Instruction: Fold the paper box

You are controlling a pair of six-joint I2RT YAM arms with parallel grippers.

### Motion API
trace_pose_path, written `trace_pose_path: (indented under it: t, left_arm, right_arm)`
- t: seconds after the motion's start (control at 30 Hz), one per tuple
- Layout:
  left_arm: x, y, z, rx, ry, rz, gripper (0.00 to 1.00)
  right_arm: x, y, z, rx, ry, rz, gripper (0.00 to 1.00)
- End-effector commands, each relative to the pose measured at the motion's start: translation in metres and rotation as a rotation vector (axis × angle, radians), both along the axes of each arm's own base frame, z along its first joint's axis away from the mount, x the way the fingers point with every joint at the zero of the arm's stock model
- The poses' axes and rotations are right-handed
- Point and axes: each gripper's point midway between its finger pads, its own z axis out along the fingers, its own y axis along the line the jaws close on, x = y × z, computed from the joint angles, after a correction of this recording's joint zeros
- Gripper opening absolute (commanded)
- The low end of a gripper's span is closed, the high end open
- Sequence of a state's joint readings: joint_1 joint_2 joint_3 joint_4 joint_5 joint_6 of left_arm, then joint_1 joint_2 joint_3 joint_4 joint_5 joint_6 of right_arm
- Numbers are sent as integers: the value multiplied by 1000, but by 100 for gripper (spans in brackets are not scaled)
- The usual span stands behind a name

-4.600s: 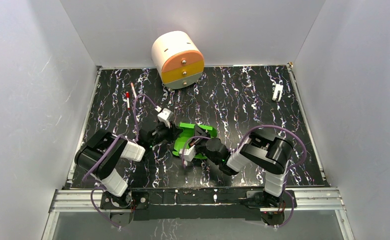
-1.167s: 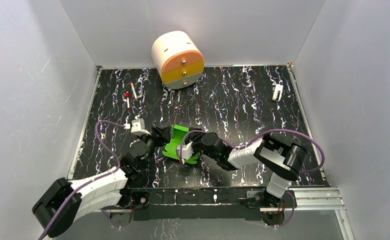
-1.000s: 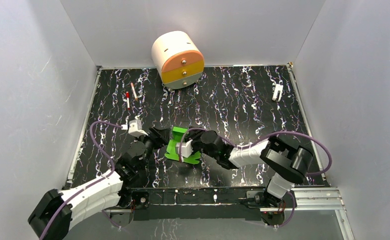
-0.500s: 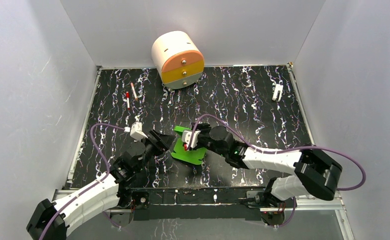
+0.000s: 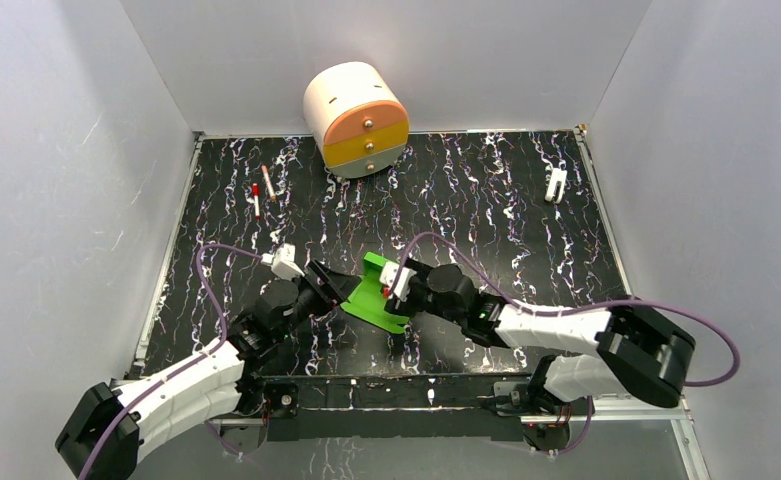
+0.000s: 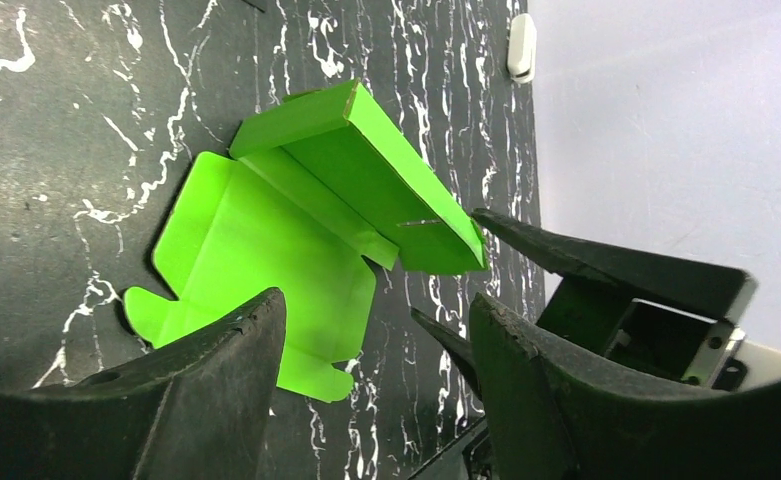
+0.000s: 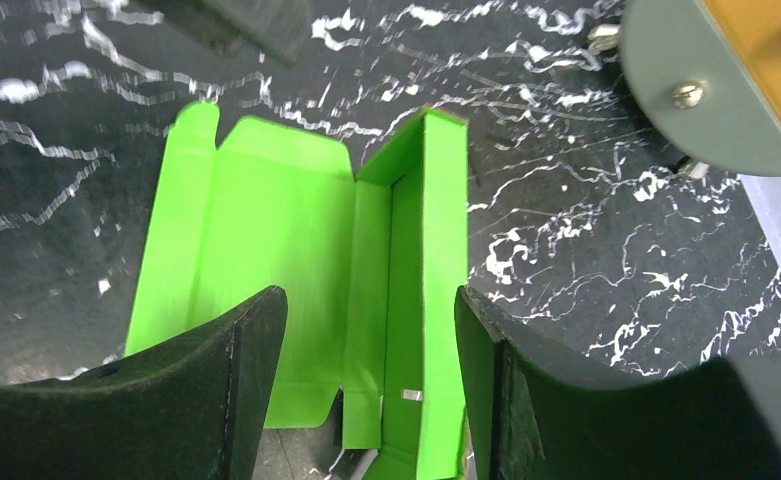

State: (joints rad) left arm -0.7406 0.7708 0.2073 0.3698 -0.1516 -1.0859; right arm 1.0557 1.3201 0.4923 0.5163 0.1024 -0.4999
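The paper box (image 5: 371,298) is a bright green die-cut sheet lying partly unfolded on the black marbled table near the front middle. One long panel (image 7: 436,250) stands folded up along its back side; the rest (image 6: 256,250) lies flat with small flaps at the edge. My left gripper (image 5: 336,287) is open at the sheet's left edge, its fingers (image 6: 236,360) over the near flap with nothing held. My right gripper (image 5: 395,289) is open at the sheet's right side. Its jaws (image 7: 369,310) straddle the raised panel without pinching it.
A cream cylinder drawer unit (image 5: 356,118) with orange and yellow drawers stands at the back. Two pens (image 5: 257,200) lie at the back left and a white clip (image 5: 556,184) at the back right. Grey walls enclose the table on three sides.
The right gripper has opened and let go of the green sheet. The sheet has stayed near the front middle. The left gripper has risen.
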Motion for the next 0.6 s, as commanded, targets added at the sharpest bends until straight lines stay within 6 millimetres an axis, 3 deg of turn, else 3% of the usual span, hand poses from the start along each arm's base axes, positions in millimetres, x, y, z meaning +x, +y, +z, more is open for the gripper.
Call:
trace_pose_path:
  t: [0.0,0.07,0.2,0.33,0.57]
  left_arm:
    - [0,-15,29,-96,-38,-53,65]
    - [0,-20,29,-113,-30,-70,65]
    - [2,-33,35,-163,-19,-99,65]
    - [6,-43,37,-182,-13,-119,64]
    - [14,-54,31,-191,6,-110,61]
  right_arm:
    - [2,2,63,222,47,-95,71]
    - [2,-8,79,280,75,-156,72]
    - [9,-34,88,359,134,-323,72]
    - [19,-62,76,346,176,-515,71]
    - [26,-89,56,367,190,-672,69]
